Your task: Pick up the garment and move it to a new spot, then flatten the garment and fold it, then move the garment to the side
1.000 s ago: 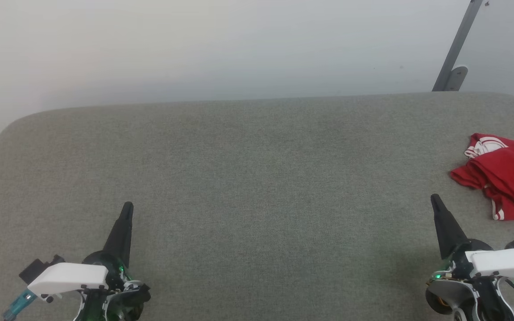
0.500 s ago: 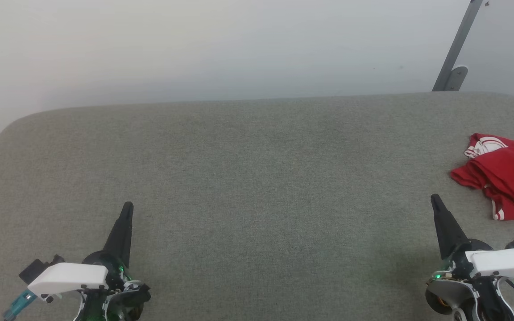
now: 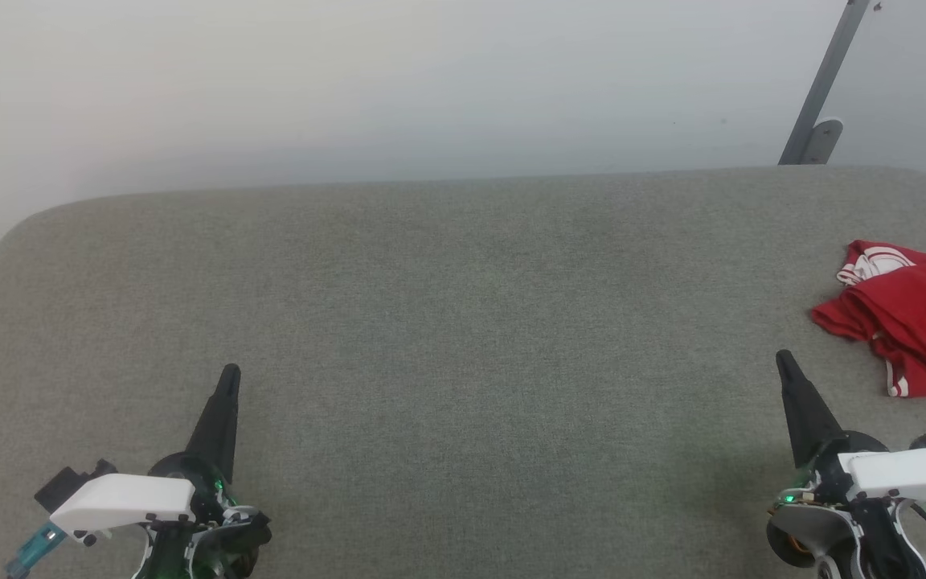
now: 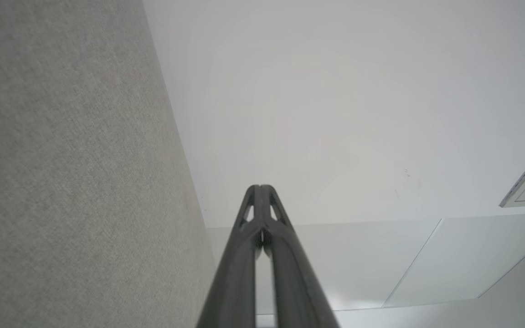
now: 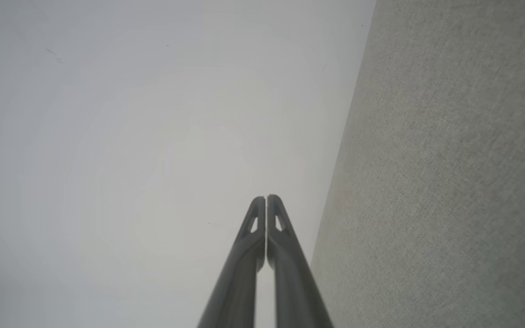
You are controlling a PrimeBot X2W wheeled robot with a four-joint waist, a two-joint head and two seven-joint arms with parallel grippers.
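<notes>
The garment (image 3: 917, 322) lies in a crumpled heap at the far right of the grey fabric-covered counter (image 3: 447, 305), partly cut off by the edge of the head view. It is red, with red-and-white striped trim showing at its upper left corner and again at its lower edge. Nothing touches it.

The right pincer (image 3: 783, 358) sits at the lower right of the head view, its dark fingers pressed together into a single point that aims up the picture. Its tip is near the lower left part of the garment but clearly apart from it, and it holds nothing. The left pincer (image 3: 229, 374) sits at the lower left, well apart from the garment, likewise closed to a point and empty.

In the left wrist view the left pincer (image 4: 260, 187) shows its two fingertips meeting, with the counter (image 4: 62, 159) along the left side and a pale wall (image 4: 335, 114) ahead. In the right wrist view the right pincer (image 5: 266, 198) is also closed tip to tip, with the counter (image 5: 449, 182) on the right.

Behind the counter in the head view rises the pale wall (image 3: 350, 80), with a slanted grey metal bar (image 3: 826, 76) at the upper right.
</notes>
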